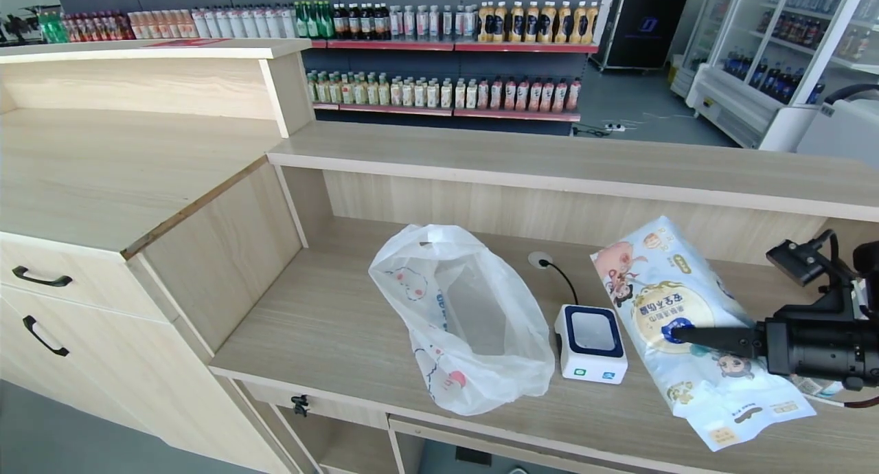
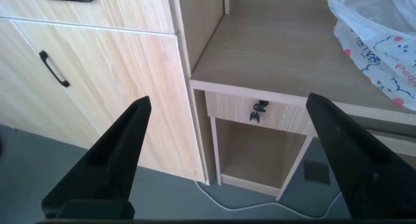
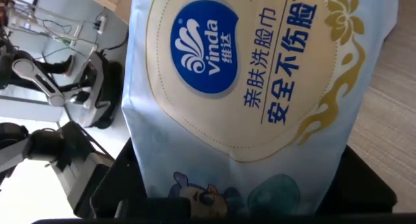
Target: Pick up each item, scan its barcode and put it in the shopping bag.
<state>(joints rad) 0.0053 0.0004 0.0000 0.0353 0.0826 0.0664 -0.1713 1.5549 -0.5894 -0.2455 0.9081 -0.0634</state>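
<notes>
A white and blue pack of tissues (image 1: 687, 323) is held aslant above the right end of the lower counter (image 1: 329, 323). My right gripper (image 1: 680, 336) comes in from the right, and its fingers press the pack (image 3: 247, 87) from both sides. One black finger (image 1: 714, 339) lies across the top of the pack. Left of the pack stands the white barcode scanner (image 1: 590, 342) with its dark window facing up. Further left, the clear shopping bag (image 1: 460, 316) lies with its mouth open. My left gripper (image 2: 227, 100) hangs open and empty in front of the counter's front left corner, with the bag (image 2: 377, 42) off to one side.
A raised ledge (image 1: 549, 161) runs behind the lower counter, and a taller cabinet (image 1: 103, 178) with black drawer handles stands to the left. The scanner cable (image 1: 563, 278) runs to a hole in the counter. Shelves of bottles (image 1: 446, 55) and fridges fill the background.
</notes>
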